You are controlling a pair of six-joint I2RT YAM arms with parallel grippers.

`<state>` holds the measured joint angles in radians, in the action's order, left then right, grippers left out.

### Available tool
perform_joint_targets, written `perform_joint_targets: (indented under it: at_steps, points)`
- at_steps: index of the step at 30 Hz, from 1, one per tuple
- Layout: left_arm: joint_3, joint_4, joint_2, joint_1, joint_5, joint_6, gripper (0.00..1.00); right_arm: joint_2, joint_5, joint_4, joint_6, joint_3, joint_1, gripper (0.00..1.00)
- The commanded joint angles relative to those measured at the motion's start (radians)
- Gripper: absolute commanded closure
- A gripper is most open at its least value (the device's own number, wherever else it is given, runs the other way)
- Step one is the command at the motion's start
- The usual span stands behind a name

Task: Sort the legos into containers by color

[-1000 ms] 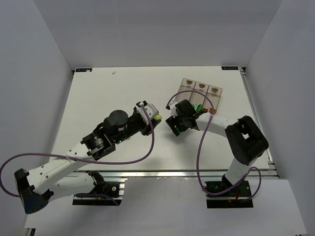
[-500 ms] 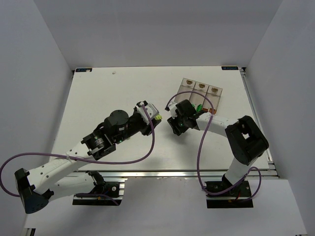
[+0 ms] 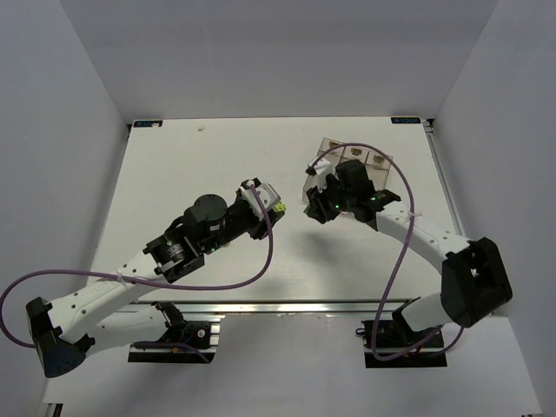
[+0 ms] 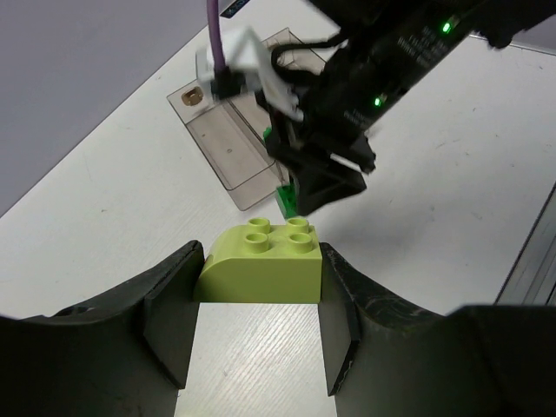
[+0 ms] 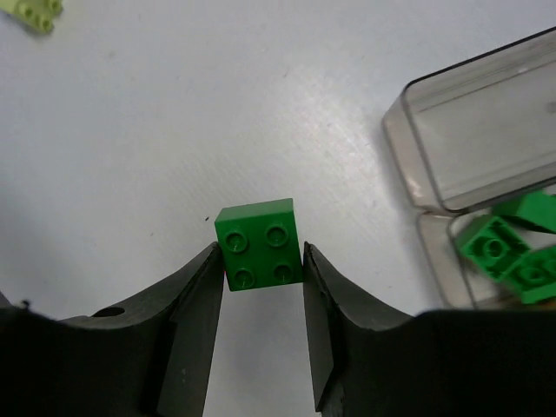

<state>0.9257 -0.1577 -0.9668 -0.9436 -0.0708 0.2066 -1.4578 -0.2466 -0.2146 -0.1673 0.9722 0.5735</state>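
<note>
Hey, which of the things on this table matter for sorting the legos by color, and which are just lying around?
Job: yellow-green brick, dark green brick, binned green bricks, clear bins.
Lying about: purple cable, blue corner tag, aluminium rail.

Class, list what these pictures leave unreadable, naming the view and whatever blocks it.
Top external: right arm covers most of the containers; contents unseen.
Right wrist: frame edge cuts off the green bricks in one bin; count unknown.
Left wrist: right arm blocks the farther bins.
Top external: yellow-green brick in left tool too small for detail.
</note>
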Motion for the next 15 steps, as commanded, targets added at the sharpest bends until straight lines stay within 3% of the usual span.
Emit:
perform_joint_targets:
  at_steps: [1,4,15]
  points:
    - [-0.004,0.001,0.017,0.006,0.006,0.002,0.9,0.063,-0.02,0.061,0.012,-0.019,-0.038,0.91]
    - [-0.005,0.001,0.019,0.005,0.006,0.002,0.9,0.077,0.084,0.116,0.029,-0.035,-0.067,0.95]
    - [-0.004,-0.002,0.0,0.006,0.019,0.002,0.9,0.01,0.375,0.248,0.049,-0.056,-0.123,0.94]
